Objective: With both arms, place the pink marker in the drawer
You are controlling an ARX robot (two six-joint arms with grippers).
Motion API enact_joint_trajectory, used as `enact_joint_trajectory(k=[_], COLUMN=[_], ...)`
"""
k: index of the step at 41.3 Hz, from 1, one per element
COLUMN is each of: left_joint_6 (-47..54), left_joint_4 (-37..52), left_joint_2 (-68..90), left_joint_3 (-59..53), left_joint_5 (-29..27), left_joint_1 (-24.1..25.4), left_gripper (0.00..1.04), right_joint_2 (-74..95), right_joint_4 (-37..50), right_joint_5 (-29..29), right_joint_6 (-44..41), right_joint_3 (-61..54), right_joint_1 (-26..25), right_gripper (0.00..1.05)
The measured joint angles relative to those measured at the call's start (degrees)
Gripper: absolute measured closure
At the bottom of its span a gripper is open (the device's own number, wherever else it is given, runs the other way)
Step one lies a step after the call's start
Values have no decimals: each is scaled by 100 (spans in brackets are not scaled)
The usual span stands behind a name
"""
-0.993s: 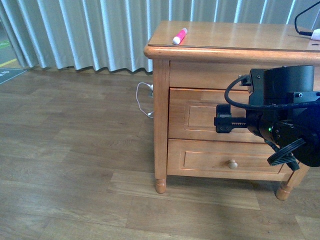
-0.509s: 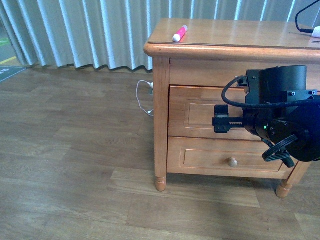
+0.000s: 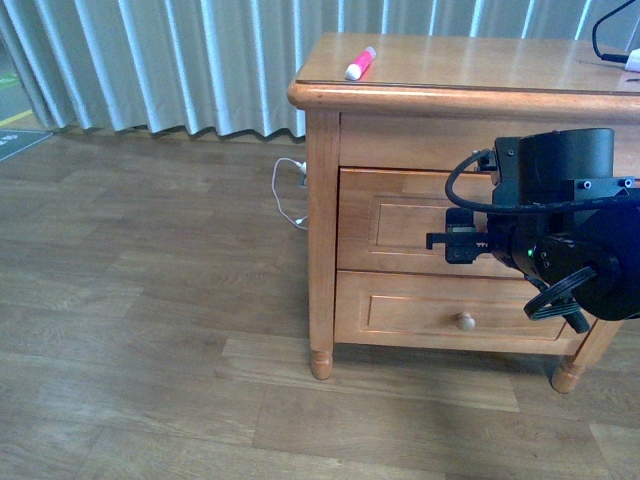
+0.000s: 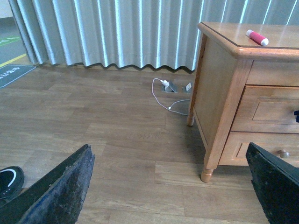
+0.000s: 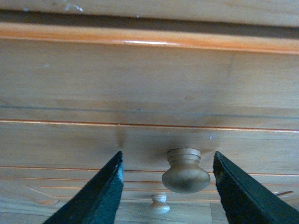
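The pink marker [image 3: 359, 63] lies near the front left corner of the cabinet top, and the left wrist view shows the pink marker [image 4: 257, 37] too. The drawer [image 3: 395, 225] is the upper one and looks closed. My right gripper [image 3: 452, 240] is up against its front and hides the knob in the front view. In the right wrist view my right gripper [image 5: 168, 157] is open, and the round knob [image 5: 185, 170] sits between its fingers, touched by neither. My left gripper [image 4: 169, 149] is open and empty above the floor, left of the cabinet.
The lower drawer's knob [image 3: 465, 321] shows below my right arm. A white cable [image 3: 285, 195] lies on the wooden floor beside the cabinet leg [image 3: 320, 368]. Curtains [image 3: 180, 60] hang behind. A white adapter [image 3: 631, 64] sits at the cabinet top's right edge. A shoe [image 4: 9, 179] is nearby.
My right arm has crept forward toward the drawer front and risen slightly. The marker has not moved on the cabinet top.
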Motion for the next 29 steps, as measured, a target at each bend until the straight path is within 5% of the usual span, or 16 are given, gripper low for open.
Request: enact_joint_trajectory(k=[8,29], left_joint_6=[0,0], left_joint_4=[0,0], left_joint_2=[0,0], left_joint_3=[0,0], left_joint_5=[0,0], left_joint_1=[0,0], left_gripper=[6,6], right_joint_2=[0,-127], right_joint_4=[-85,326], right_joint_5=[28,-70], right_joint_6=[-50,-59], right_joint_3=[2,-505], right_joint_1=[-33,-33], right_gripper=[80,82])
